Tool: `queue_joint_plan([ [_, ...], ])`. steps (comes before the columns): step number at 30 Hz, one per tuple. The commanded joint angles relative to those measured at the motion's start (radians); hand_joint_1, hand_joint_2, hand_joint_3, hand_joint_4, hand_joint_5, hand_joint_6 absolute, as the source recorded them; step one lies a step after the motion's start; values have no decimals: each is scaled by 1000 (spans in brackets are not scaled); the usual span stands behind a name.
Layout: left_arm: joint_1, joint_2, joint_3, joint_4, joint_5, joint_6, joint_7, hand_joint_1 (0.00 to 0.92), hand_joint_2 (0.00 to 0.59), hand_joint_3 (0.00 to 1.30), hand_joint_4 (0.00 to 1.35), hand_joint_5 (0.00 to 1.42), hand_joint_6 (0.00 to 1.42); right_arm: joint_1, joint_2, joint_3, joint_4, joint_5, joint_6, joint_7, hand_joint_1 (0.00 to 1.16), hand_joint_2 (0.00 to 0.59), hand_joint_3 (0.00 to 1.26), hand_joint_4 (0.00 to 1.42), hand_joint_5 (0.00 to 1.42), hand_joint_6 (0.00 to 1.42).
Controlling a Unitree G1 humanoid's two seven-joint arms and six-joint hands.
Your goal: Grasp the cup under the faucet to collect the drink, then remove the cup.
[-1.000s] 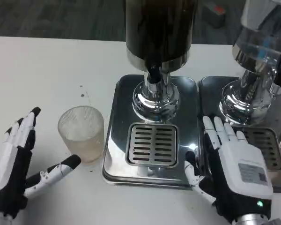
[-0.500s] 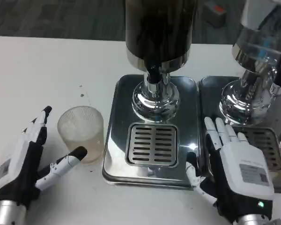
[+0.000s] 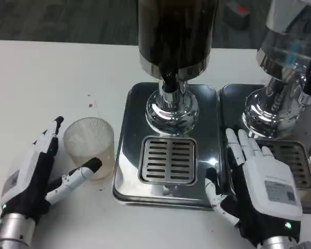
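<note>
Head view: the cup (image 3: pixel 89 147), a clear ribbed plastic tumbler, stands upright on the white surface (image 3: pixel 41 78), just left of the steel drip tray (image 3: pixel 128 155) and not under the faucet (image 3: pixel 169 83). No drink visible in it; the lower wall looks faintly tan, cause unclear. Left robot hand (image 3: pixel 36 174) lies beside the cup, fingers spread and holding nothing: the upper fingers reach along the cup's left side, the black-tipped thumb (image 3: pixel 83 173) sits at its lower front wall, touching or nearly so; contact cannot be confirmed. Dispenser (image 3: pixel 176 31): a dark cylindrical tank filled with dark liquid, carried on a polished chrome pedestal (image 3: pixel 172 111) with a bulbous mirrored base. The short black faucet hangs in front of the pedestal, above a rectangular slotted grille (image 3: pixel 167 160) set into the tray. The tray is rectangular with rounded corners and a reflective finish. Right robot hand (image 3: pixel 256 187) rests palm down with fingers extended and slightly apart, gripping nothing, over the seam between this tray and a second tray (image 3: pixel 300 171) to its right. The second dispenser (image 3: pixel 287 46) has a clear tank on a similar chrome base. Small dark specks (image 3: pixel 92 104) mark the surface above the cup.
</note>
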Motion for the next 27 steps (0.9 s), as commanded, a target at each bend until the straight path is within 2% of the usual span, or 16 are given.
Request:
queue_joint_plan([
  [1, -35, -1, -22, 25, 7, -17, -16, 58, 0, 0, 0, 0, 0, -2, 9, 3, -3, 11, 4, 1, 384, 521, 34, 2, 72, 65],
  [9, -61, -8, -40, 51, 9, -26, -7, 90, 0, 0, 0, 82, 66, 9, 22, 4, -6, 8, 12, -13, 386, 521, 34, 0, 73, 65],
  [21, -75, -18, -37, 79, -11, -28, -41, 135, 19, 0, 4, 257, 273, 18, 42, 7, -4, 6, 17, -26, 389, 521, 42, 0, 73, 103],
  [24, -73, -25, -27, 83, -20, -39, -19, 161, 29, 58, 98, 379, 384, 20, 44, 8, -5, 6, 18, -29, 389, 521, 44, 0, 81, 120],
  [27, -74, -27, -24, 87, -23, -41, -13, 207, 49, 185, 234, 491, 484, 23, 45, 8, -7, 5, 19, -30, 390, 521, 44, 0, 84, 122],
])
